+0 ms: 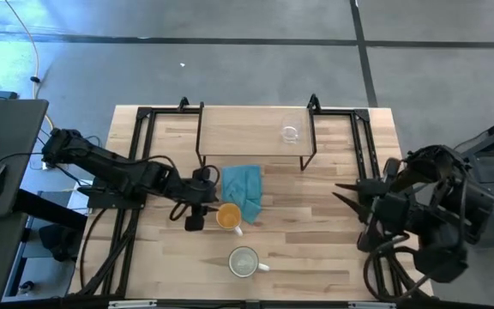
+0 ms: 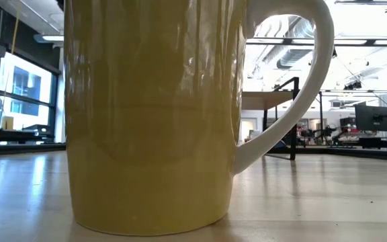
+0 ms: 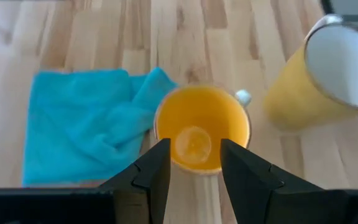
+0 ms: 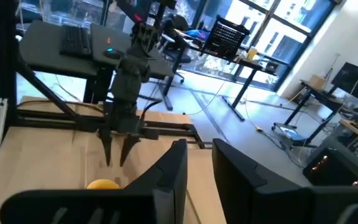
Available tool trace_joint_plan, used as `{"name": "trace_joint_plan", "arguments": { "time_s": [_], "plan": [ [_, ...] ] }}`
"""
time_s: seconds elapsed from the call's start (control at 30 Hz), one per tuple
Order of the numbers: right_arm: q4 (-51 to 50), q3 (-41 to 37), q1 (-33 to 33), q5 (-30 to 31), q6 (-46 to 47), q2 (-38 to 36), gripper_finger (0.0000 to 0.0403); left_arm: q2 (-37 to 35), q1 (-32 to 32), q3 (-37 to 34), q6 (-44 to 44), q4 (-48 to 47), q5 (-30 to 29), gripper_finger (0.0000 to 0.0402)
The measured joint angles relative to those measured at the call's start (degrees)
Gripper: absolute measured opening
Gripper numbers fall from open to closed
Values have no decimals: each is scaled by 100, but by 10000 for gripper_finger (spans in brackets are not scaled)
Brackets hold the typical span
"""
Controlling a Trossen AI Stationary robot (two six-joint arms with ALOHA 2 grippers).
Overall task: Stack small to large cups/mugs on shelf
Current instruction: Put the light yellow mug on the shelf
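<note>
High view: left pincer (image 1: 206, 204) sits left of centre on the table (image 1: 316, 249), right at the orange mug (image 1: 229, 215). Left wrist view shows its fingers (image 3: 151, 174) spread, one on each side of the near rim of the orange mug (image 3: 202, 127), not clamped on it as far as I can tell; pale handle nub pokes out at the mug's far side.

Teal cloth (image 1: 243, 189) lies crumpled just above the orange mug in the high view, touching or nearly touching it; in the left wrist view the cloth (image 3: 82, 127) fills the left half, beside the mug.

Cream mug (image 1: 244, 262) stands upright at lower centre of the high view, handle to the right, apart from the orange mug. It fills the low view (image 2: 153, 114), handle to the right. Also at upper right of the left wrist view (image 3: 319, 74).

Clear glass cup (image 1: 291, 132) stands on the shelf (image 1: 238, 129) at upper centre of the high view, toward the shelf's right end.

Right pincer (image 1: 343, 193) waits at the right edge of the table, off the cups, fingers (image 4: 173, 168) spread with a gap, nothing between them.
</note>
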Motion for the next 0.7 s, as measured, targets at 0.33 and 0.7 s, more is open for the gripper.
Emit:
{"name": "trace_joint_plan", "arguments": {
  "time_s": [0.33,0.7],
  "plan": [
    [-89,0,-483,-75,38,0,69,204,-2,11,-635,-147,-54,129],
    [51,0,-1353,-2186,-1506,2,69,199,2,-2,-444,-58,-66,129]
  ]
}}
